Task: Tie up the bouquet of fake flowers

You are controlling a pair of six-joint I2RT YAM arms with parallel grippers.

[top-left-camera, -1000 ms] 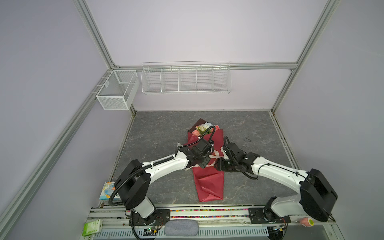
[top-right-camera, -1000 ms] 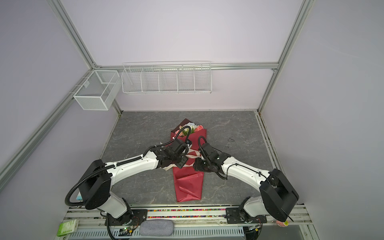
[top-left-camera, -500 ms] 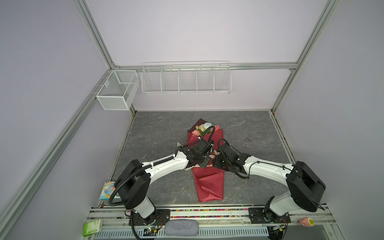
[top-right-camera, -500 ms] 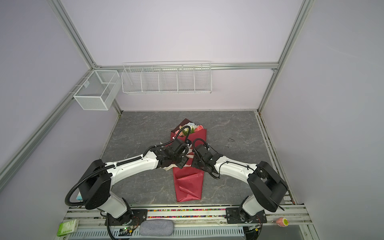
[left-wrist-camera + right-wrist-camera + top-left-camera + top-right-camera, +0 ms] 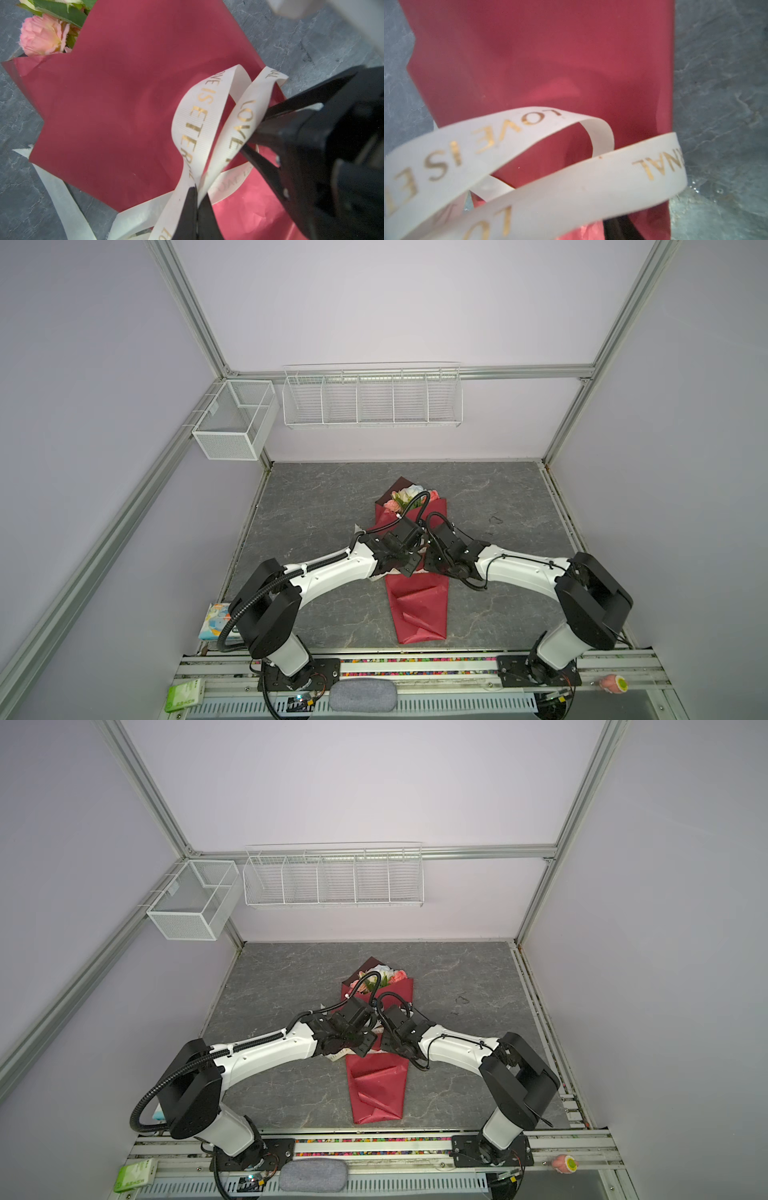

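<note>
In both top views the wrists are covering both hands, and blooms are showing only at the far end of the bouquet of fake flowers [image 5: 417,601], which is lying lengthwise on the middle of the grey marbled desk [image 5: 324,506]. Its smooth, shiny red paper [image 5: 124,93] is folding into sharp points. The left hand [image 5: 196,193] is pinching the ribbed cream ribbon [image 5: 197,116] with gold letters. The right hand [image 5: 252,133] is holding its jaws apart around a ribbon loop. A frayed pink rose [image 5: 41,35] is peeking out.

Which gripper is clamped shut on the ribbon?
The left gripper: it pinches the cream ribbon, while the right gripper has its jaws apart around a strand.
</note>
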